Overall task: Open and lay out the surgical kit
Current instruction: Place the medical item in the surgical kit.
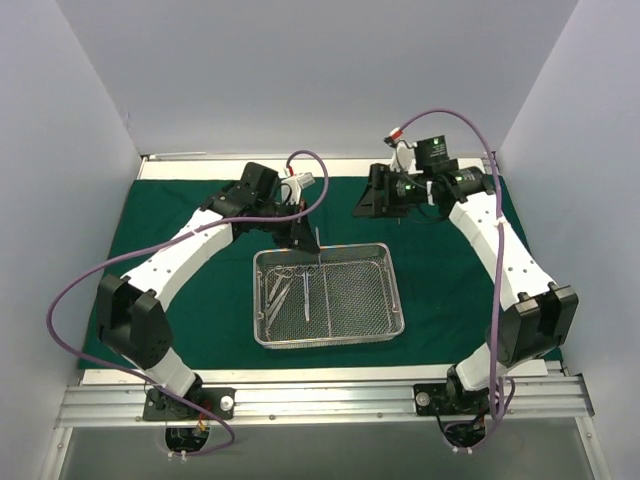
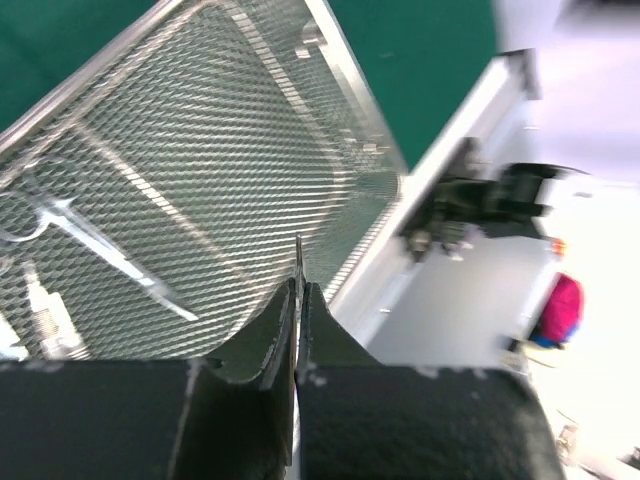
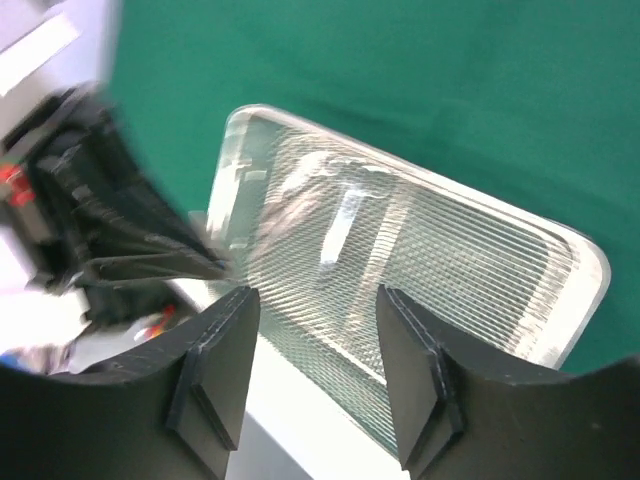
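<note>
Found the dark green cloth [image 1: 450, 290] spread flat over the table [image 1: 330, 374], covering nearly all of it. Saw the wire-mesh tray [image 1: 396, 300] resting on the cloth about midway between the two arms, toward the near edge, long sides running left to right. Counted a few steel pieces lying in the left half of the tray: scissors [image 1: 279, 287] and, just beside them on the right, a straight slender instrument [image 1: 305, 298], both pointing roughly near to far. Noted the left gripper [image 1: 306, 238] hanging over the far rim of the tray, left of its middle, fingers [image 2: 270, 330] pressed tight together on a thin steel piece [image 2: 298, 262], with only a narrow tip showing past the pads in the left wrist view. Could not tell whether scissors or tweezers, nor whether touching the rim below. Saw the right gripper [image 1: 360, 208] held above the cloth beyond the far side of the tray, near the left gripper yet apart from it, jaws standing partly open with nothing between them. Made out, in the blurred right wrist view, only the tray and the green cloth in the gap between the two black fingers [image 3: 215, 360].
</note>
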{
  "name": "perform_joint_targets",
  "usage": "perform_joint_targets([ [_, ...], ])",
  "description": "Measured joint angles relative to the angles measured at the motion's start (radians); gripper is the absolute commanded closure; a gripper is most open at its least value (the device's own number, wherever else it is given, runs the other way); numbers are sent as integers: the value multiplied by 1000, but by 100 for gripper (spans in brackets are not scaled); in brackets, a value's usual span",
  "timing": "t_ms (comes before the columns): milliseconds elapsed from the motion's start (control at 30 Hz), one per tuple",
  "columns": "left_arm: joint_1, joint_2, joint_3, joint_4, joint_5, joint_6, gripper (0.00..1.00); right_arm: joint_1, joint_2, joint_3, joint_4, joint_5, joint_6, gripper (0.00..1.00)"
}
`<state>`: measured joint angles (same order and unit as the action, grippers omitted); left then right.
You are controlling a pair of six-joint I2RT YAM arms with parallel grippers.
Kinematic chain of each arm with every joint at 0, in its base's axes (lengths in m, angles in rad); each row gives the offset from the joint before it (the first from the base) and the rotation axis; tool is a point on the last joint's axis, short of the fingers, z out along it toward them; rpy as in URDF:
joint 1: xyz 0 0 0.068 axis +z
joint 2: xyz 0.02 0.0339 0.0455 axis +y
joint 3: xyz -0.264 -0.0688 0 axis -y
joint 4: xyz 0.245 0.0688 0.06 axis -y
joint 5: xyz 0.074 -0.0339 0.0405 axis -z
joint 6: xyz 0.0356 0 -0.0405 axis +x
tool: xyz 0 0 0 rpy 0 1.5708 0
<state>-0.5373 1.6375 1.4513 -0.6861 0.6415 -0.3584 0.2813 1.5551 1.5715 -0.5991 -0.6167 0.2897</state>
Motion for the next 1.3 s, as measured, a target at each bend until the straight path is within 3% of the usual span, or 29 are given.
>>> perform_joint_targets([
  [200, 21, -58, -64, 83, 126, -97, 98, 58, -5, -150, 250, -229, 105, 45],
  [400, 23, -71, -103, 169, 196, -195, 98, 95, -5, -205, 402, -348, 206, 46],
  [967, 23, -110, -145, 304, 240, -321, 98, 146, -5, -254, 497, -423, 258, 59],
  [1067, 23, -110, -148, 314, 246, -330, 98, 146, -5, -256, 510, -432, 268, 67],
  [1167, 24, -110, -148, 318, 249, -336, 98, 146, -5, -257, 532, -448, 283, 89],
  [1200, 27, -110, -149, 319, 256, -339, 98, 146, -5, -258, 536, -445, 284, 100],
  [1300, 29, -115, -150, 328, 265, -341, 98, 144, -4, -273, 563, -447, 303, 100],
])
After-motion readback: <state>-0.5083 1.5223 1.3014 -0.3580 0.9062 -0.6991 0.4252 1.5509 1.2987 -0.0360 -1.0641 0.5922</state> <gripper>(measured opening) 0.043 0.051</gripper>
